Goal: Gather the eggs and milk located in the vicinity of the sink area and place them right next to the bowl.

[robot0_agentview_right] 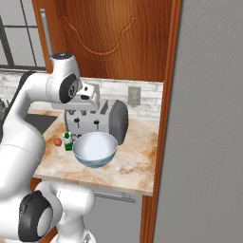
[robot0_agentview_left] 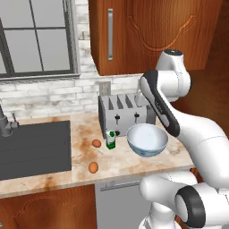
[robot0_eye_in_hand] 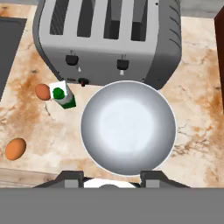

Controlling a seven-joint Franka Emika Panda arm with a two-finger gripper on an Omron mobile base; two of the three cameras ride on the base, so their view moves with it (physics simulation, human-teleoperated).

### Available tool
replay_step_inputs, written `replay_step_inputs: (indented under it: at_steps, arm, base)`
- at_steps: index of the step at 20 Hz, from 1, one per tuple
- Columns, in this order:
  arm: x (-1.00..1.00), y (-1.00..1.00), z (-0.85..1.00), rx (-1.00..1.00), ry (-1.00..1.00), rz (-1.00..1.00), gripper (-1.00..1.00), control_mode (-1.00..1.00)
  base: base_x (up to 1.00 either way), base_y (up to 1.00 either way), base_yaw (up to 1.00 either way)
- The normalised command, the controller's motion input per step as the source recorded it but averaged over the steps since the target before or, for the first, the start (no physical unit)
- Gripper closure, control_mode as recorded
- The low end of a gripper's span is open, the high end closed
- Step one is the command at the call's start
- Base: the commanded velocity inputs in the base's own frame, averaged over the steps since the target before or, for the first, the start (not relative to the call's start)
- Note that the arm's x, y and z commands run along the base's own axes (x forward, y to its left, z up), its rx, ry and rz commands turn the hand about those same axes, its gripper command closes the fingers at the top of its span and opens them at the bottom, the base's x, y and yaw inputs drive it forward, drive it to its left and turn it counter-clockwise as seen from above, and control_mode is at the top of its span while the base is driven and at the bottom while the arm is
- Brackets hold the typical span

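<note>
milk carton (robot0_eye_in_hand: 62,96) stands upright just beside the bowl (robot0_eye_in_hand: 128,127); one egg (robot0_eye_in_hand: 42,92) near it, the other egg (robot0_eye_in_hand: 15,148) farther off. gripper (robot0_eye_in_hand: 112,177) spread, empty, above bowl.

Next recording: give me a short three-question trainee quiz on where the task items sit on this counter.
1. True or false: the milk stands upright in front of the toaster.
2. How many eggs lie on the counter?
A) one B) two C) three
3. Fill in: both eggs lie between the sink and the ____.

Key:
1. True; it stands just left of the bowl, capped, by the toaster's front.
2. B; one egg lies beside the milk, the other egg nearer the counter's front edge.
3. Bowl. The gripper is above the bowl, holding nothing; its fingers stand apart.
</note>
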Motion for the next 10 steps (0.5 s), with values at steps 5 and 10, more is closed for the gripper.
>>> replay_step_inputs:
  at_steps: [5,10]
  arm:
    - [-0.19,0.05,-0.08,0.0,0.0,0.01,-1.0,-1.0]
    - [-0.42,0.27,-0.2,0.0,0.0,0.05,-1.0,-1.0]
  base:
    - [0.0,0.0,0.0]
    - [0.0,0.0,0.0]
